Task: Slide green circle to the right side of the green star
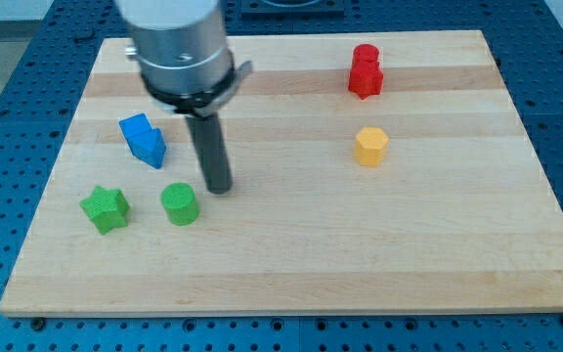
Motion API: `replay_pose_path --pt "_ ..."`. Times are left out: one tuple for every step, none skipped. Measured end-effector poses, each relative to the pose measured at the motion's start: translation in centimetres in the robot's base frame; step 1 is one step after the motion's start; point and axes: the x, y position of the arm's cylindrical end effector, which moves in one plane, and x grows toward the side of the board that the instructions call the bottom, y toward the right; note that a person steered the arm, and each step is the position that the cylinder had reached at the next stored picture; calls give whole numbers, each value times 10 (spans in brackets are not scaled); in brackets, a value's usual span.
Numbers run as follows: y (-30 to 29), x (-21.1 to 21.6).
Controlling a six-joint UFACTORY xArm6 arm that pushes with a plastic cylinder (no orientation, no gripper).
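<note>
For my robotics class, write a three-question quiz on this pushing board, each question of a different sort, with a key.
1. True or false: the green circle lies on the view's right of the green star.
2. Multiple choice: my tip is nearest to which block? A) the yellow block B) the green circle C) the red block
3. Fill in: the block nearest the view's top of the green star is the ____ block.

Key:
1. True; the two stand apart, side by side.
2. B; the tip sits just to the view's upper right of the circle, and contact cannot be told.
3. blue
</note>
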Motion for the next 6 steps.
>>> replay_pose_path --pt "11 12" --pt "4 14" --pt "-11 14" --pt "-29 14" --pt "-48 15" --pt "-68 19"
